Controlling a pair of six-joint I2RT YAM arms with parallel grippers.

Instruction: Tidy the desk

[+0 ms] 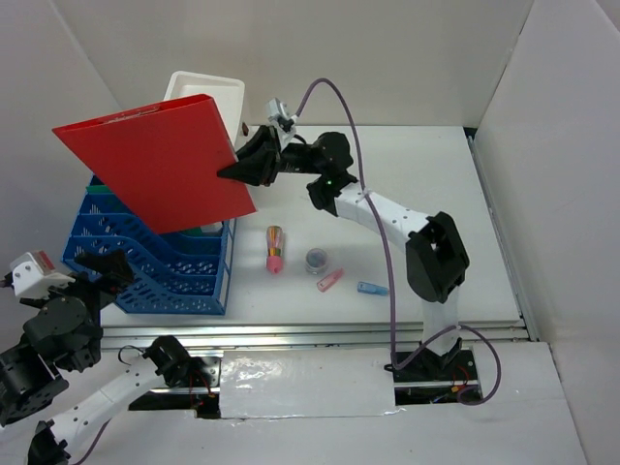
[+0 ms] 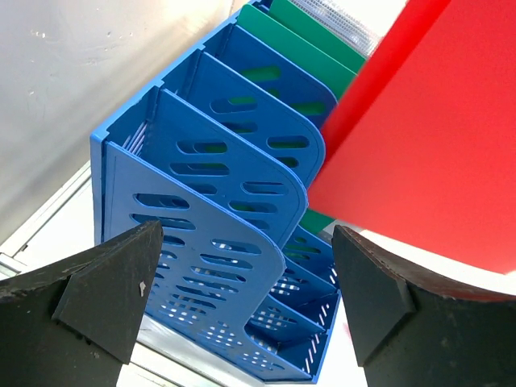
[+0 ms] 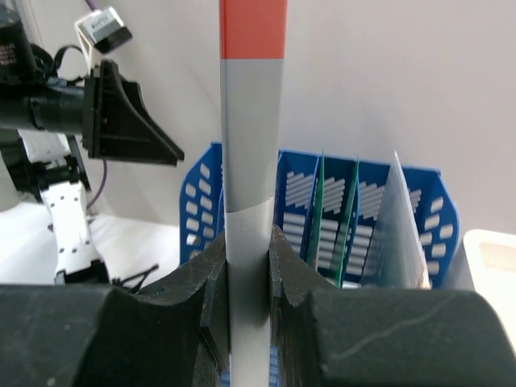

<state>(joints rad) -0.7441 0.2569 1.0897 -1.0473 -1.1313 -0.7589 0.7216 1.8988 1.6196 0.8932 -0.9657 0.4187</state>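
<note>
My right gripper (image 1: 235, 167) is shut on the edge of a red folder (image 1: 160, 160) and holds it tilted in the air above the blue file rack (image 1: 155, 257) at the desk's left. In the right wrist view the folder's grey-and-red spine (image 3: 251, 153) is pinched between my fingers (image 3: 211, 282), with the rack (image 3: 355, 214) behind. My left gripper (image 1: 97, 266) is open and empty at the rack's near-left corner; its view shows the rack's dividers (image 2: 218, 201) and the red folder (image 2: 435, 129) above. The white desk (image 1: 436, 194) carries small items.
A white open-top box (image 1: 208, 97) stands behind the rack. Green folders (image 2: 306, 40) sit in the rack's far slots. On the desk lie a striped pink item (image 1: 275, 248), a small grey jar (image 1: 316, 260), a pink cap (image 1: 329, 281) and a blue cap (image 1: 372, 289). Walls close both sides.
</note>
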